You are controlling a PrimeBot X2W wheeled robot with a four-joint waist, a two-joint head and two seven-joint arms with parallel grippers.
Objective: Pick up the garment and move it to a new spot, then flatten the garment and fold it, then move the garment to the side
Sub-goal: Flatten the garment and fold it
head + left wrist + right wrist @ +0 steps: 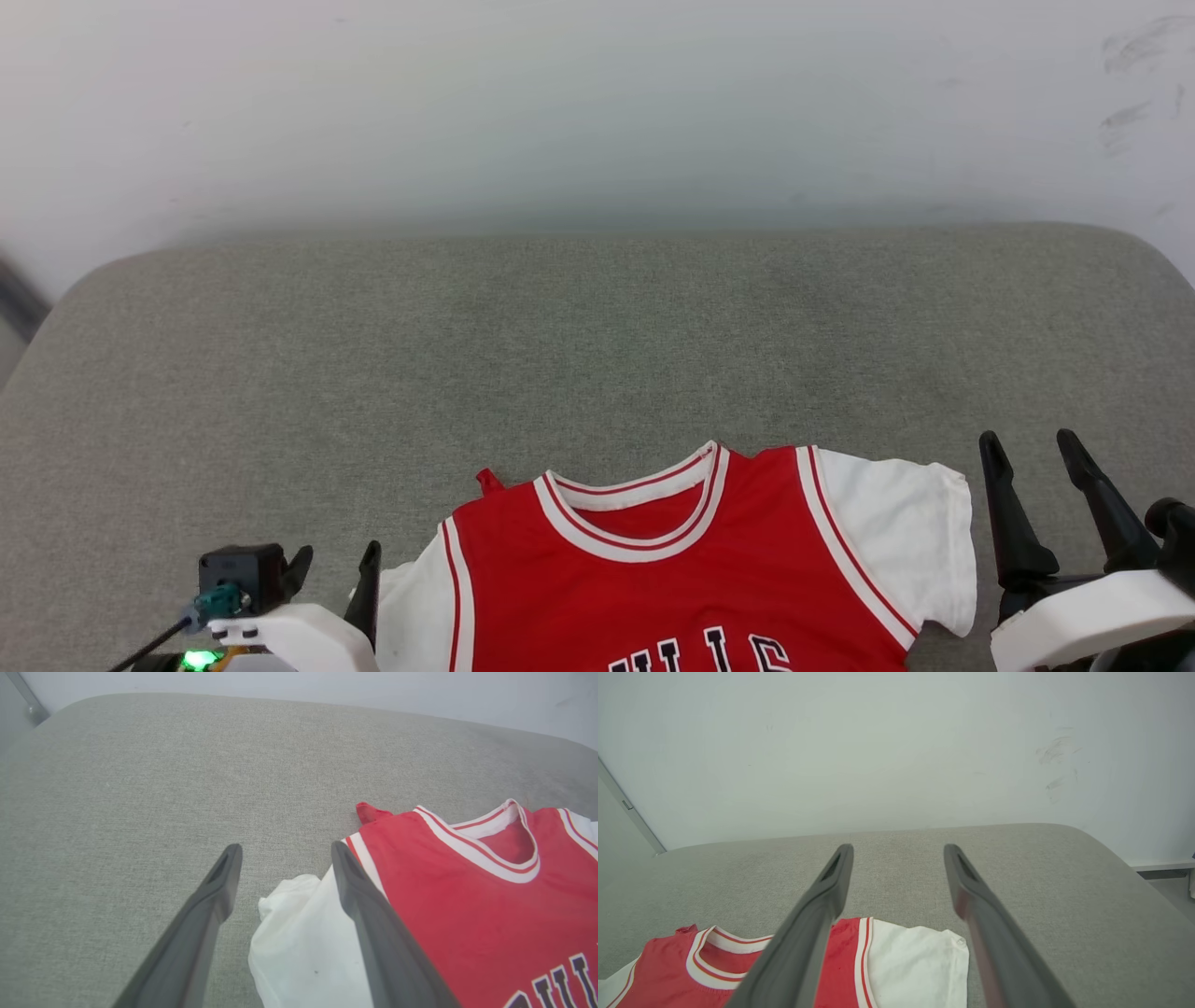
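Grey cushion, one garment, left gripper, right gripper, jaws apart

red garment w/ white sleeves, red-white stripe trim, grey cushion

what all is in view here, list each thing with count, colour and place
garment: one; red with white sleeves, red-and-white trim and dark white-outlined letters; lying front up at the near edge of the surface, between the two grippers, the sleeve on the robot's left crumpled
cushioned surface: one; grey-green fabric with rounded far corners; under the garment
wall: one; pale, scuffed at the upper right; behind the surface
left gripper: one; dark fingers on a white body; open, lower left beside the crumpled sleeve
right gripper: one; dark fingers on a white body; open, lower right beside the flat sleeve
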